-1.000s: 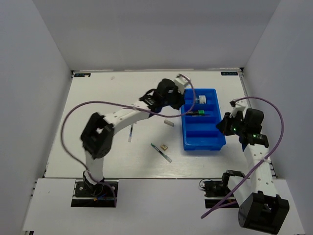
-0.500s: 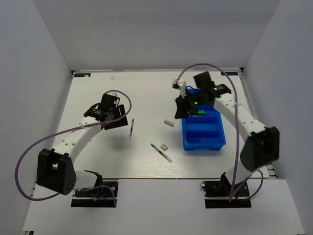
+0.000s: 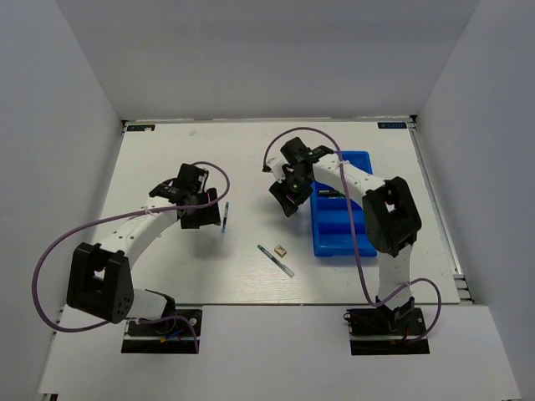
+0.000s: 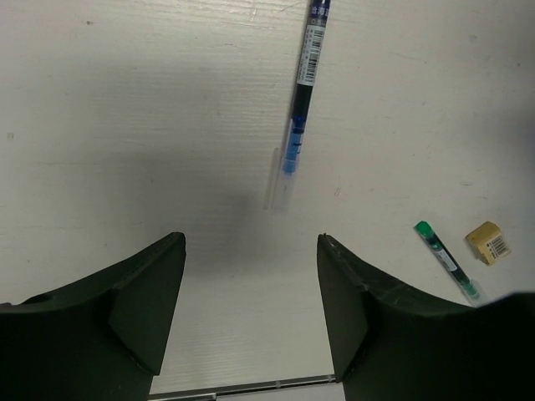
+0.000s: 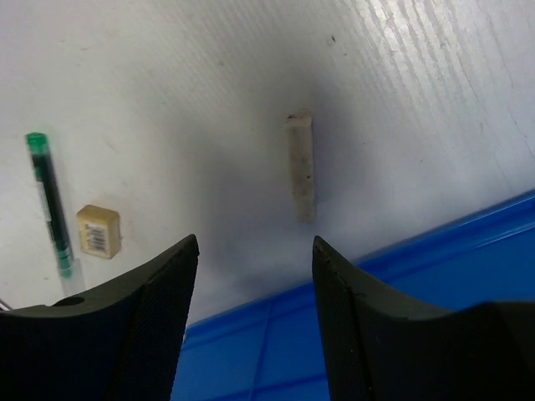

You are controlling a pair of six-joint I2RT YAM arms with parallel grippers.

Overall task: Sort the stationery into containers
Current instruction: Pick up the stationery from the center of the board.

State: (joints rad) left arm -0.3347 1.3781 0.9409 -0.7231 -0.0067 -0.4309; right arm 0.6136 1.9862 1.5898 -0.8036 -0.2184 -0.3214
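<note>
My left gripper [image 3: 203,215] is open and empty, low over the table just left of a thin pen with blue ink [image 3: 225,215]. In the left wrist view [image 4: 251,241] that pen [image 4: 301,100] lies ahead of the jaws. My right gripper [image 3: 286,201] is open and empty beside the left edge of the blue tray [image 3: 344,238]. A whitish stick eraser [image 5: 302,167] lies on the table just ahead of its jaws [image 5: 255,242], and is hidden under the gripper in the top view. A green-capped pen [image 3: 276,261] and a tan eraser [image 3: 282,250] lie on the table nearer the front.
The tray [image 5: 401,284] holds a black marker with a green cap [image 3: 335,194] in one far compartment. The green-capped pen [image 5: 50,215] and tan eraser [image 5: 98,230] show left of the right jaws. White walls close the table on three sides.
My right gripper has moved left, from over the tray's far end to the table beside the tray, above the whitish eraser. My left gripper has moved far left, toward the blue-ink pen.
</note>
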